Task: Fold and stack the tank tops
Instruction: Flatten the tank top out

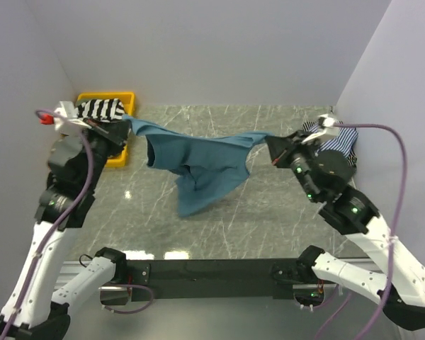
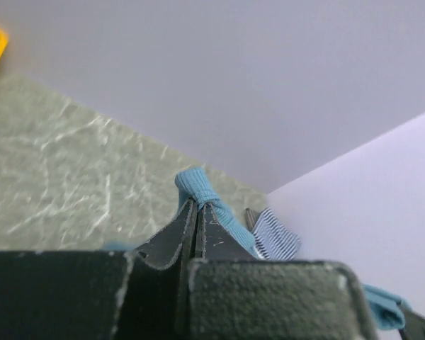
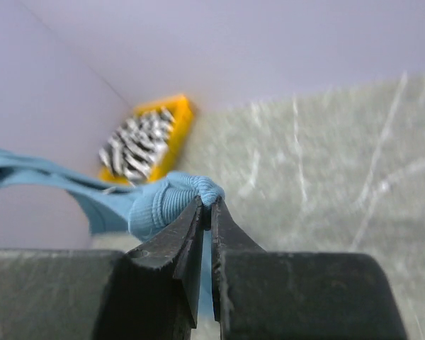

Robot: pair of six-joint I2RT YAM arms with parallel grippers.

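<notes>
We suspend the teal tank top (image 1: 198,166) between left tool (image 1: 125,126) and right tool (image 1: 270,147), each pinched shut on an edge, presumably to spread it for folding.

teal top (image 1: 198,166): hanging outstretched | bold-striped top (image 1: 101,109): far left | thin-striped top (image 1: 342,139): far right

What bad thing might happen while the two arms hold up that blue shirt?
The left tool and right tool each pinch only a small bunched bit of the teal tank top, so it might slip out. The hanging middle looks twisted, so it may land wrinkled. Its left end hangs close to the yellow tray, where it might catch.
</notes>
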